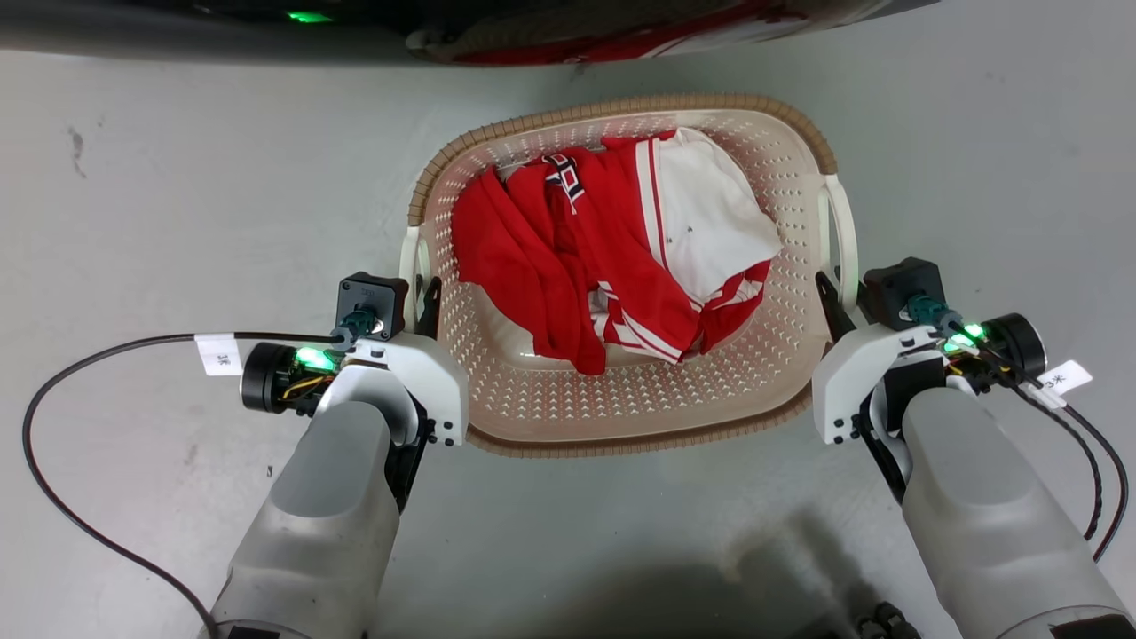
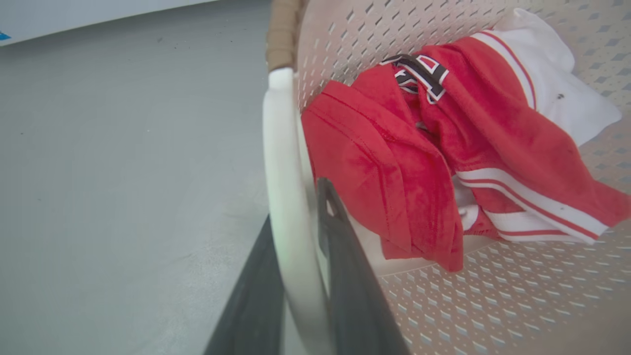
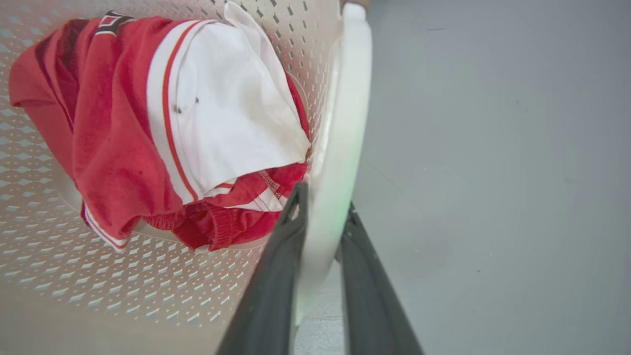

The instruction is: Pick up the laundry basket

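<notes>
A bare grey floor (image 1: 177, 177) spreads under everything. Along the top edge of the head view a dark shape (image 1: 222, 27) is cut off, too little of it showing to name. The laundry basket (image 1: 550, 390) lies in the middle between both arms. Its bottom is largely hidden by crumpled red and white garments (image 1: 612, 240), and whether its base touches the floor cannot be told.

The left gripper (image 2: 296, 202) has its two dark fingers closed on the white left handle (image 2: 281, 162), one on each side. The right gripper (image 3: 324, 197) pinches the right handle (image 3: 345, 98) the same way. From the head, only each gripper's inner finger shows; the outer ones are hidden.
</notes>
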You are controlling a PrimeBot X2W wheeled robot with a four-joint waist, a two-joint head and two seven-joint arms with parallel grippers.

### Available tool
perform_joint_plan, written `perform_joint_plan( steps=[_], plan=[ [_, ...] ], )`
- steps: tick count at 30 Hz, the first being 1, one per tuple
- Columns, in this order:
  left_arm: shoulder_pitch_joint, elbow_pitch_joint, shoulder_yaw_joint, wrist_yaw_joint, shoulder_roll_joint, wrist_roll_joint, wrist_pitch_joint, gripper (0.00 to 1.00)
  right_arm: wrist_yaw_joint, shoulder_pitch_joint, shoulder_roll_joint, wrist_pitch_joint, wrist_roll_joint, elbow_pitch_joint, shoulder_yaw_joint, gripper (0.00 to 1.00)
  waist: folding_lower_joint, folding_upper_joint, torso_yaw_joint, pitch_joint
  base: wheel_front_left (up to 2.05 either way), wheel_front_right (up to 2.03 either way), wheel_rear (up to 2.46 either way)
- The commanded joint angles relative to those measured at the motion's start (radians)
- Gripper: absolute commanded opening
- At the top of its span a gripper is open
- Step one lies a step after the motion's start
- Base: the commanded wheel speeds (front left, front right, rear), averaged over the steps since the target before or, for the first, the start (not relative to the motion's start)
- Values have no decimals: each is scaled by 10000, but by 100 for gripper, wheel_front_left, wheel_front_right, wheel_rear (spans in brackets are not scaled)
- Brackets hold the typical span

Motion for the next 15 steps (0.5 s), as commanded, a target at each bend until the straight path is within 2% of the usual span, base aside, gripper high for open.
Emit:
perform_joint_plan(
  steps=[1, 8, 15],
  plan=[
    [58, 4, -177, -133, -118, -51, -28, 0, -3, -45, 60, -42, -1, 32, 106, 0, 0, 0, 5, -198, 0, 0, 0],
    [315, 198, -634, -230, -150, -703, -29, 0, 0, 197, 93, -42, 213, 505, 579, 0, 0, 0, 147, -1167, 0, 0, 0],
    [562, 839, -1043, -284, -173, -1370, -28, 0, 11, 408, 122, -45, 862, 1134, 1624, 0, 0, 0, 351, -2487, 0, 0, 0]
  ],
)
